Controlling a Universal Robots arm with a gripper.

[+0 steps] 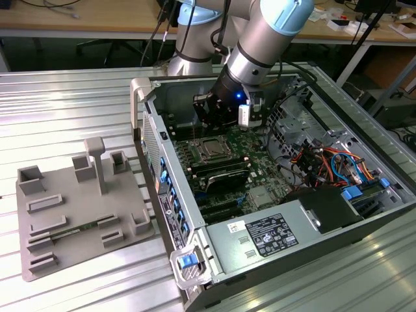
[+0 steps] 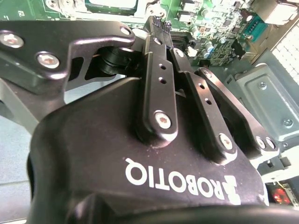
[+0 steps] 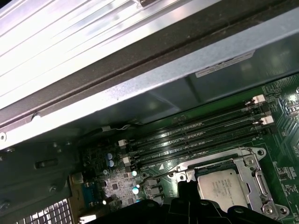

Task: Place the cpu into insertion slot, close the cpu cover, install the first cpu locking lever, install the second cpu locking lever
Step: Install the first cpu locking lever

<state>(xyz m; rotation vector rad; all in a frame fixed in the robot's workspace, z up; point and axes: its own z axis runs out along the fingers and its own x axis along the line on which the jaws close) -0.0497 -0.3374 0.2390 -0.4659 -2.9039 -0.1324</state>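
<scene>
CPU [image 3: 223,183] is lying flat in the insertion slot [image 3: 254,184] on the green motherboard [image 3: 280,93], its silvery-grey top showing through the window of the CPU cover [image 3: 240,163], which is lying down around it. In the exterior view the same chip [image 1: 210,149] is sitting near the middle of the board, inside the open computer case [image 1: 312,195]. Long black memory slots [image 3: 196,135] are running just beside the socket. The tool [image 2: 159,25] is hanging over the board just beside the socket, its two black fingers [image 2: 156,70] drawn close together at the tips with nothing between them. The robot arm [image 1: 260,52] is reaching down into the case from the far side. The case is resting on a ribbed metal table [image 1: 65,104], and a grey fixture tray [image 1: 71,214] is lying beside it, toward the exterior view's left.
</scene>
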